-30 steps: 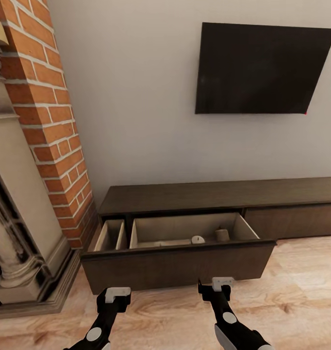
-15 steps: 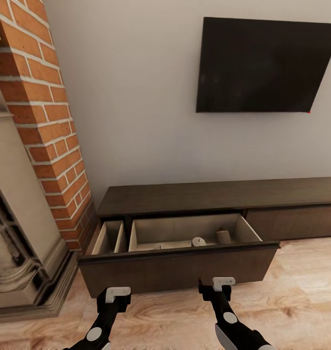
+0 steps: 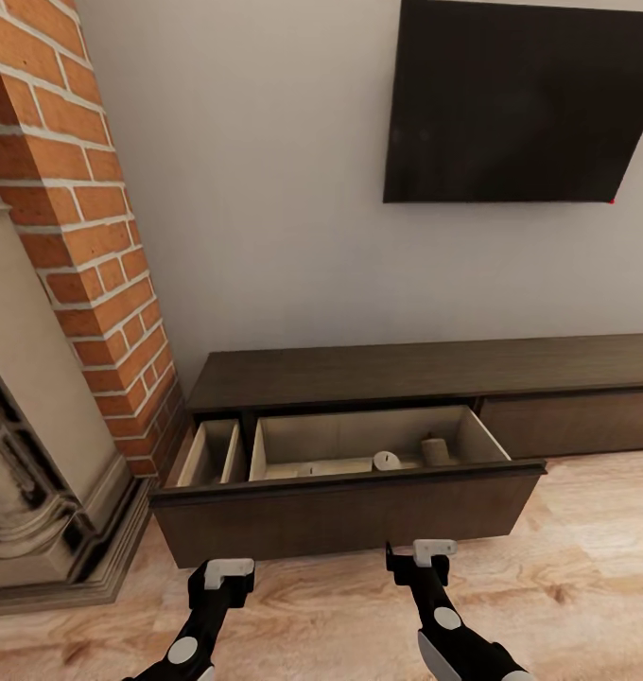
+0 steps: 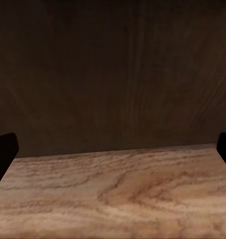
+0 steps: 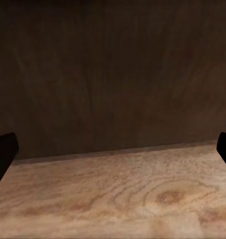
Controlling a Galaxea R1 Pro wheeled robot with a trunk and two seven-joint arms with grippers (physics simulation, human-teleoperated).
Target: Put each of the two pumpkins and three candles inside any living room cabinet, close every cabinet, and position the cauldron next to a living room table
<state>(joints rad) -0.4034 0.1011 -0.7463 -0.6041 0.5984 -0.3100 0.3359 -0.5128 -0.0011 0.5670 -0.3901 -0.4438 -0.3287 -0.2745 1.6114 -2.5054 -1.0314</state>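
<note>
Low against the grey wall, the cabinet [image 3: 359, 378] stands pulled open on plank floor [image 3: 586, 586], both pincers spread.

We note a black TV [image 3: 522, 99] hung on the pale grey wall [image 3: 265, 189]. At far left a red brick chimney [image 3: 85, 236] rises beside an ornate beige fireplace surround [image 3: 28, 454] with a column base. Light wood plank floor [image 3: 586, 577] runs below; its grain shows in both wrist views.
</note>
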